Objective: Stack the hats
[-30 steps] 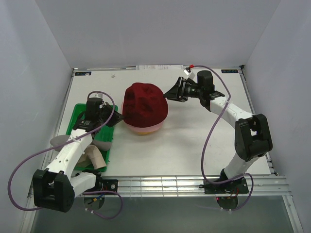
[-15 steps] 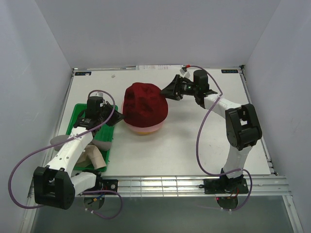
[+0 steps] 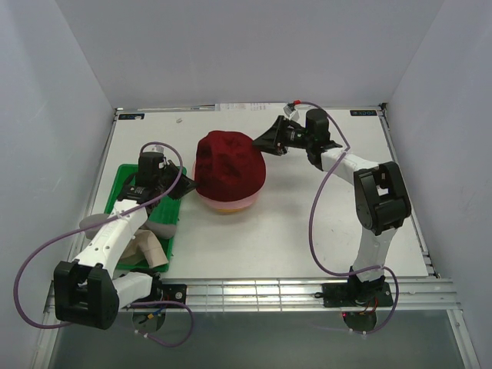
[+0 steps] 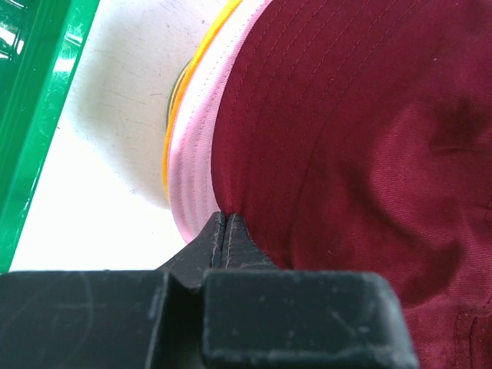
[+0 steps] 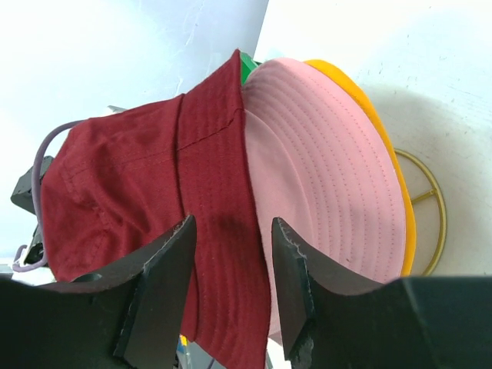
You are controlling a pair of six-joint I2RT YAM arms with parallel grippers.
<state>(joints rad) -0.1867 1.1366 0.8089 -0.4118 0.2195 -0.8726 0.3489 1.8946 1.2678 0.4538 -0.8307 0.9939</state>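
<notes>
Sitting mid-frame, dark red hat [image 3: 229, 165] over pink hat [image 5: 323, 161], left end effector [image 4: 224, 219] together at its brim, right end effector [image 5: 232, 223] apart alongside.

I'm reading the dark red hat [image 3: 229, 163] as a deep wine shade, with parallel rows of matching stitching round its brim. The pale pink hat [image 5: 323, 169] is a soft pastel, ringed with stitch lines in the same pink. The yellow-orange hat [image 5: 367, 108] shows as a bright marigold rim. The wire frame [image 5: 432, 201] is gold. The tray [image 3: 121, 184] is a vivid glossy green. The grey hat [image 3: 164, 228] and the beige hat [image 3: 150, 250] both look plain. The table [image 3: 307, 231] is white and the cables [image 3: 317, 223] purple. The arms [image 3: 115, 231] are white with black joints. Left gripper [image 4: 224, 231] and right gripper [image 5: 232, 224] are both matte black.
</notes>
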